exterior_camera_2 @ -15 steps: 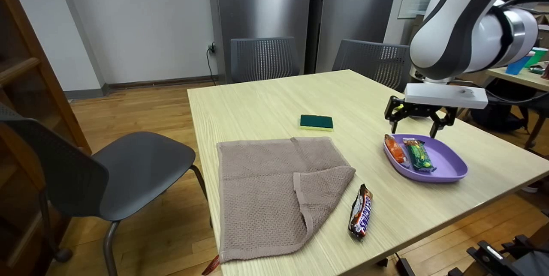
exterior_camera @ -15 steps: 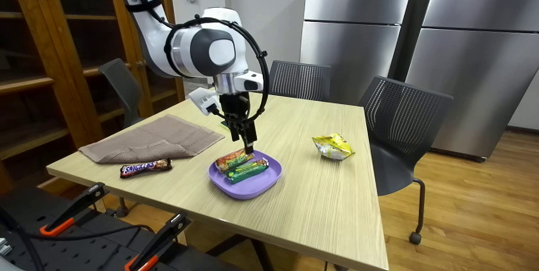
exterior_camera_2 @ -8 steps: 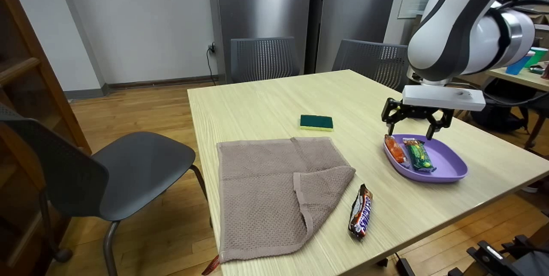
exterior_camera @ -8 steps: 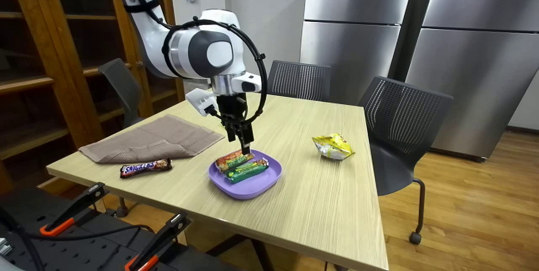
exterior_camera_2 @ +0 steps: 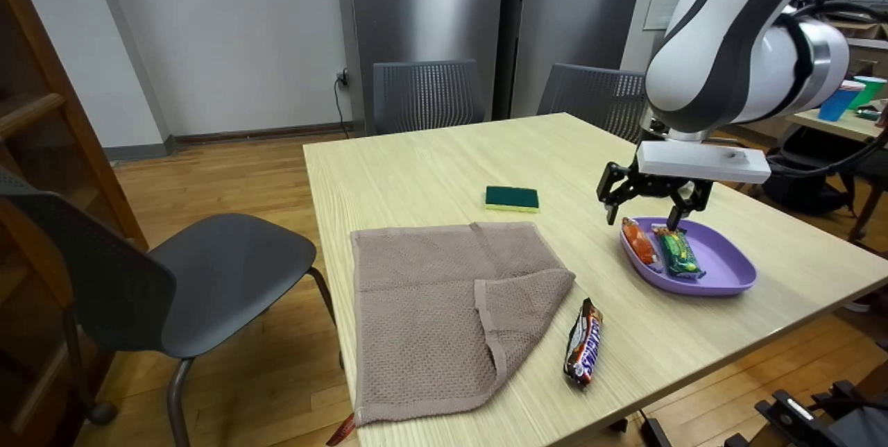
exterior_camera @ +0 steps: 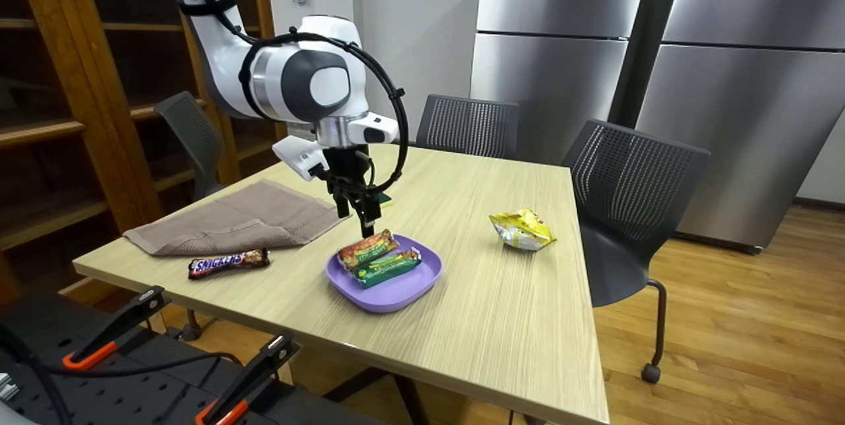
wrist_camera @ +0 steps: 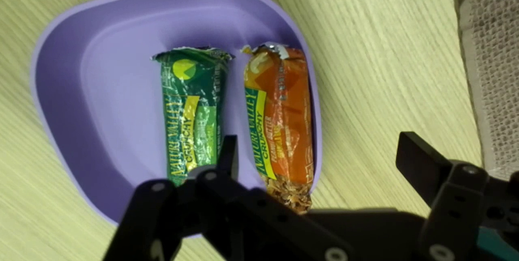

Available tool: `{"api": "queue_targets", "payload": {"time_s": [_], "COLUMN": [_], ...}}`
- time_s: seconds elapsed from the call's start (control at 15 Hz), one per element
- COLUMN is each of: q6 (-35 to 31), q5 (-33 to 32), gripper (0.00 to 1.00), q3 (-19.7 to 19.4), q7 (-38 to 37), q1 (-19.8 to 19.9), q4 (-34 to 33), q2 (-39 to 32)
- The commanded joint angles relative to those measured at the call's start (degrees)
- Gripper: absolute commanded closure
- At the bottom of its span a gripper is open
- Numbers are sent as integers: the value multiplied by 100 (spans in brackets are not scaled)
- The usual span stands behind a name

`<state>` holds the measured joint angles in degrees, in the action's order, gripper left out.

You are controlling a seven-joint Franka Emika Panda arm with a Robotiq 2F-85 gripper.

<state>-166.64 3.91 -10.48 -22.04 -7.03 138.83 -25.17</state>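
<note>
NATURE VALLEY CRUNCHY on green wrapper (wrist_camera: pixel 192 107), orange wrapper (wrist_camera: pixel 284 119) adding PEANUT BUTTER, SNICKERS on bar (exterior_camera: pixel 228 263)

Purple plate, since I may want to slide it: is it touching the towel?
Apart. The wrist view shows it plainly: a broad strip of tabletop lies between the purple plate and the towel.
</note>
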Motion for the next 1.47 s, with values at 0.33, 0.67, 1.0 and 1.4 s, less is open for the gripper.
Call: {"api": "queue_targets", "payload": {"time_s": [0.33, 0.67, 1.0, 1.4], "q6": [-195, -406, -646, -852], "q5": [232, 291, 333, 400], "gripper": [0, 0, 0, 0], "q3": [327, 311, 195, 137], "q7": [-80, -515, -1182, -1872], "q1": [-118, -549, -1171, -1798], "q4": [599, 970, 1279, 1463], "q2": [539, 747, 838, 773]}}
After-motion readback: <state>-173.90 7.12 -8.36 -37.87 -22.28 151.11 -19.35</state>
